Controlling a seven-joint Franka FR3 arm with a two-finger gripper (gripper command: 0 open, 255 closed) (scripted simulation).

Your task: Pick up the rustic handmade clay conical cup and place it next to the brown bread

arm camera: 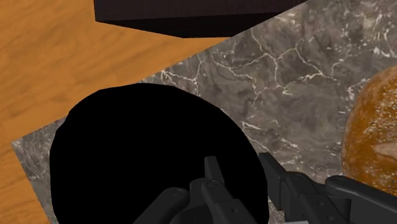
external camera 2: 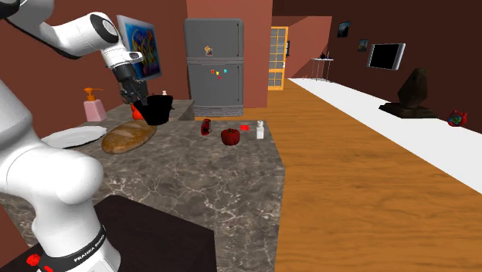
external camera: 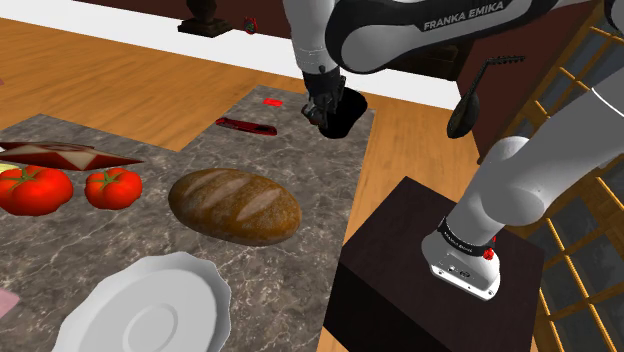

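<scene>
1. White plate [external camera: 150, 305] is lying nearest the shoulder camera, just beside the bread [external camera: 235, 205]. A set-down on that side is risking a knock against its rim.
2. Brown loaf is resting on the grey marbled counter [external camera: 300, 160]. Descending too close is likely to shove or roll it.
3. Gripper [arm camera: 242, 178] is clamping the cup [arm camera: 146, 159] by one wall, one finger apparently inside and one outside. Such a one-sided hold is risking tilt or slip in transit.
4. Cup is hanging clear above the counter's far edge, apart from the loaf. It is showing plain black, wide-mouthed and tapering downward.
</scene>
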